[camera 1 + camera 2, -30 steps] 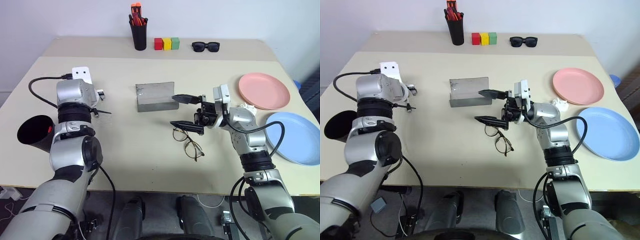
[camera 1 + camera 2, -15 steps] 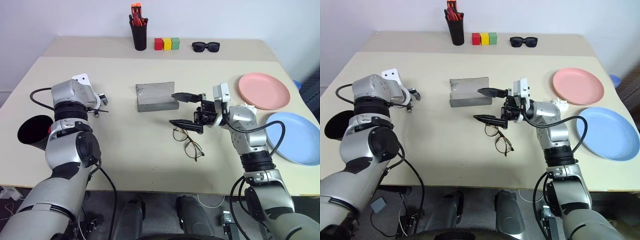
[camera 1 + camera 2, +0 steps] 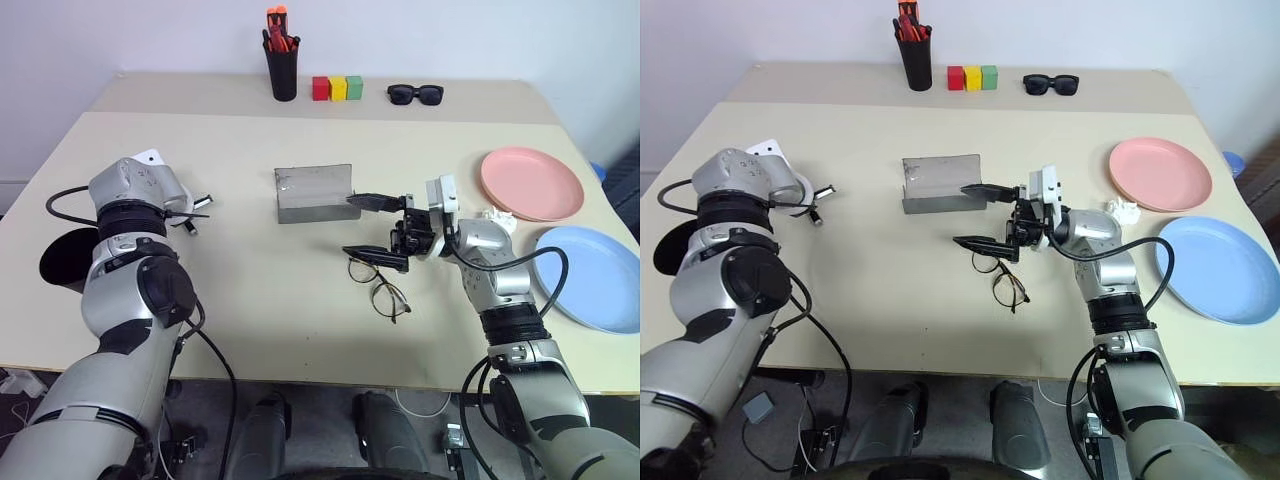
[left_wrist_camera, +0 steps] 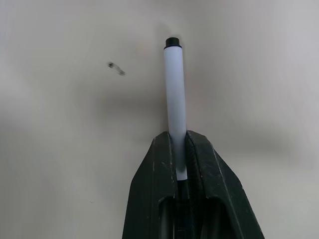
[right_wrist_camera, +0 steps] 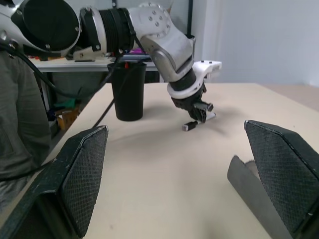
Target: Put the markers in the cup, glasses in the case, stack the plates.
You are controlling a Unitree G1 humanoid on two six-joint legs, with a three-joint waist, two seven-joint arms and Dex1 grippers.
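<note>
Two pincers: left (image 4: 179, 164) clamped on white marker (image 4: 175, 99), right (image 3: 375, 226) agape above glasses (image 3: 378, 285), beside case (image 3: 314, 193).

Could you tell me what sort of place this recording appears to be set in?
Probably a lab or office set up for robot trials: a plain beige table against a bare white wall, laid with sorted props such as coloured blocks, a pen holder and two plates.

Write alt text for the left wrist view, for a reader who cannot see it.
The left gripper is shut on the white marker, its two black fingers clamping the lower part of the barrel. The marker's small black end points away from the gripper, over the beige table.
</note>
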